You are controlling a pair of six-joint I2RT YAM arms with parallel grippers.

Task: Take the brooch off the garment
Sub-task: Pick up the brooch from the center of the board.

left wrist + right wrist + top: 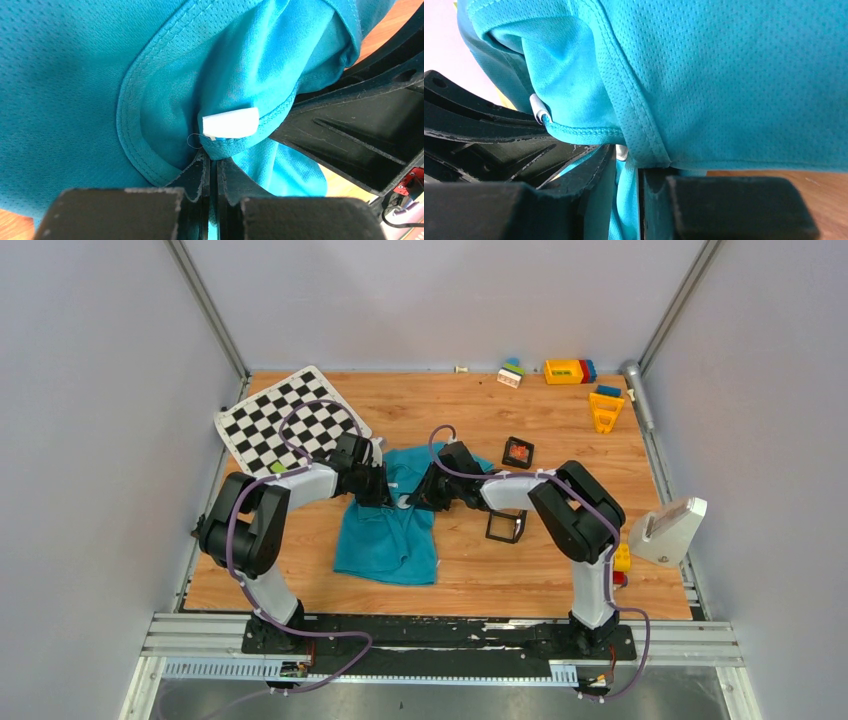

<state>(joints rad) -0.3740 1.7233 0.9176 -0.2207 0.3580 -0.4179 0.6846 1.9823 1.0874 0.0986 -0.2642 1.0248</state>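
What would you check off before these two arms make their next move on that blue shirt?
1. Hold of the left gripper on the garment: ok, jaws shut on the collar hem under the white label.
2. Hold of the right gripper: not yet, jaws still closing on the fabric between them.
3. Sight of the brooch: ok, the top view shows it, round and white, between the grippers.
4. Clearance between the two grippers: cannot tell; they sit close together at the collar.
5. Rest of the garment lying on the table: ok.
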